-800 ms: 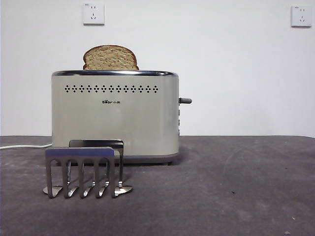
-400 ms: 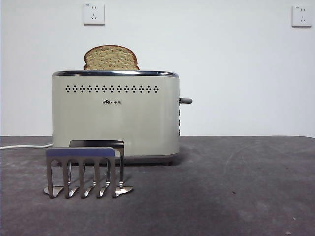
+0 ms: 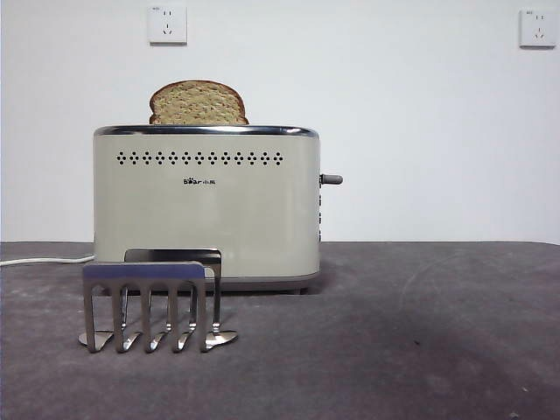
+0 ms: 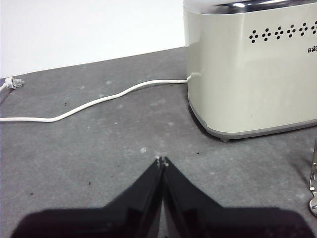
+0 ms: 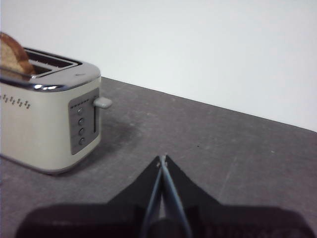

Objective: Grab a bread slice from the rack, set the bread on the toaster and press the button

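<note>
There is 1 slice of bread [image 3: 197, 102], 1 toaster [image 3: 206, 210] and 1 rack [image 3: 150, 304] on the grey table [image 3: 420, 341]. The slice stands upright in a slot at the top of the toaster, with its domed top pointing up and its long axis along the length of the toaster; only the upper part is visible. The rack stands just in front of the toaster and holds no bread. The toaster has 1 lever [image 5: 102, 102] on its end, high up, and 4 round buttons [image 5: 79, 126] beside it. The left gripper [image 4: 161, 161] and the right gripper [image 5: 162, 158] both have their jaws closed on nothing, over bare table, apart from the toaster. A white cable [image 4: 94, 102] lies on the table.
</note>
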Robot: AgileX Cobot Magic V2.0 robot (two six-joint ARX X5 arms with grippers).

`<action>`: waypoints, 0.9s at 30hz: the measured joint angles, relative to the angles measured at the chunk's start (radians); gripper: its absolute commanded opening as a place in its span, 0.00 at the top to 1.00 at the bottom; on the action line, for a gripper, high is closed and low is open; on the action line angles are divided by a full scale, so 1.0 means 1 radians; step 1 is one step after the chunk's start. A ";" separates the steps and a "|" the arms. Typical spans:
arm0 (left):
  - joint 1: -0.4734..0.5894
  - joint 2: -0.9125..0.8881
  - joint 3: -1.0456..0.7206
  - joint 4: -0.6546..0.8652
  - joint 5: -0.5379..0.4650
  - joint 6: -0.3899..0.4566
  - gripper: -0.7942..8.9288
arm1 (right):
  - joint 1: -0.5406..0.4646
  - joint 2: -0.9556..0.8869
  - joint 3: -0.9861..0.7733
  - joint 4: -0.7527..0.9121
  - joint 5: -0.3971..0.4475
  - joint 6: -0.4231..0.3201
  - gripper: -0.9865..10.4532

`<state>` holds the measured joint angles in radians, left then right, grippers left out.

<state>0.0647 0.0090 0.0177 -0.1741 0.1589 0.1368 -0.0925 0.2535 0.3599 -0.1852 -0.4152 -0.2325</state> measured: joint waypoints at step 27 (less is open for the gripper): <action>0.000 0.000 0.000 0.000 0.000 0.000 0.92 | 0.139 -0.249 -0.341 0.017 0.278 0.160 0.91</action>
<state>0.0647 0.0086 0.0177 -0.1741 0.1589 0.1368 0.0467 0.0040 0.0193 -0.1680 -0.1368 -0.0723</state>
